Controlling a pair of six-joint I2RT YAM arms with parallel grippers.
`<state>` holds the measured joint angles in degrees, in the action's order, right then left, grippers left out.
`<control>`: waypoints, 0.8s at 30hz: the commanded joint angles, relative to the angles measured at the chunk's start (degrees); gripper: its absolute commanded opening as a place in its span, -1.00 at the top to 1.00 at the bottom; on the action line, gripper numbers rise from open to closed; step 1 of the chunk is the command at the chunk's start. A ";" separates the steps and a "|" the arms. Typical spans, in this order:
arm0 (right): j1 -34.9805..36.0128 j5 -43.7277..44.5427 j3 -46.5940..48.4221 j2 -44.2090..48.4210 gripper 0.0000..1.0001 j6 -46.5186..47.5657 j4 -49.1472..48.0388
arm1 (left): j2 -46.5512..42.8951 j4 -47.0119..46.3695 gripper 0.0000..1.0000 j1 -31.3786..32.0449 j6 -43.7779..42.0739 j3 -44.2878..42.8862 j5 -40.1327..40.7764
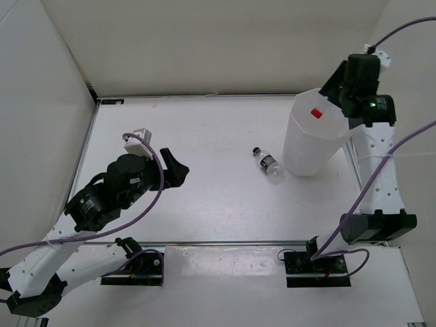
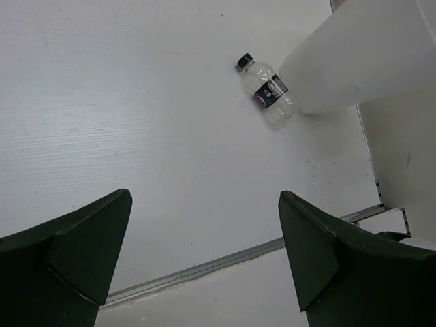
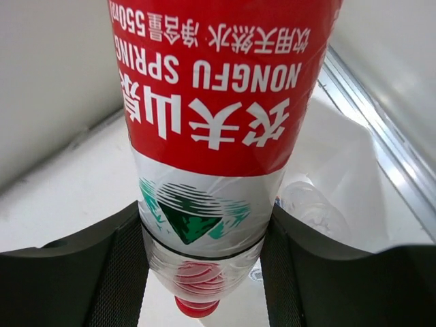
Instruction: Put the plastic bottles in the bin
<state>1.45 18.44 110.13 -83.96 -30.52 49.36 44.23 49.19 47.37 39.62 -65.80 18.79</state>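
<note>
The right gripper (image 3: pixel 204 267) is opening around the red-cap bottle (image 3: pixel 211 122), cap-down directly over the open bin (image 1: pixel 306 151). A second clear bottle (image 3: pixel 313 211) lies in the bin, below and beside the fingers. The step in hand is judged to be the release, which calls only for parting the jaws so the bottle drops inside the rim. The left gripper (image 2: pixel 204 252) is spread wide and empty. The black-cap bottle (image 2: pixel 268 92) lies on the counter (image 2: pixel 122 122) well ahead of it, close against the bin's base.

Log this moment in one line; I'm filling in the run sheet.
right gripper: opening around red-label bottle, cap down over bin | left gripper: open, empty | black-cap bottle: lying on table beside bin
</note>
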 commanded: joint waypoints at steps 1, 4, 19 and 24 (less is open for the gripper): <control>5.38 13.10 -0.43 0.73 -0.13 8.20 -5.94 | 2.09 -1.20 -1.00 0.09 0.99 0.32 1.17; 7.51 21.36 -6.40 0.73 -0.67 7.68 -8.04 | 4.37 -1.20 -1.00 0.09 1.52 -0.90 1.17; 20.24 20.85 -5.26 10.90 -1.00 -4.25 -0.23 | 26.90 -19.02 -1.00 -3.41 10.40 -6.25 2.61; 27.28 19.18 -7.91 15.40 -1.00 -10.51 8.79 | 51.27 -21.24 -0.95 -13.27 10.39 -23.47 -29.00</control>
<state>26.52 37.69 103.18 -70.08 -34.65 51.57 85.84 31.79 38.24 48.21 -83.40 8.91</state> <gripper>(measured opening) 0.998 0.985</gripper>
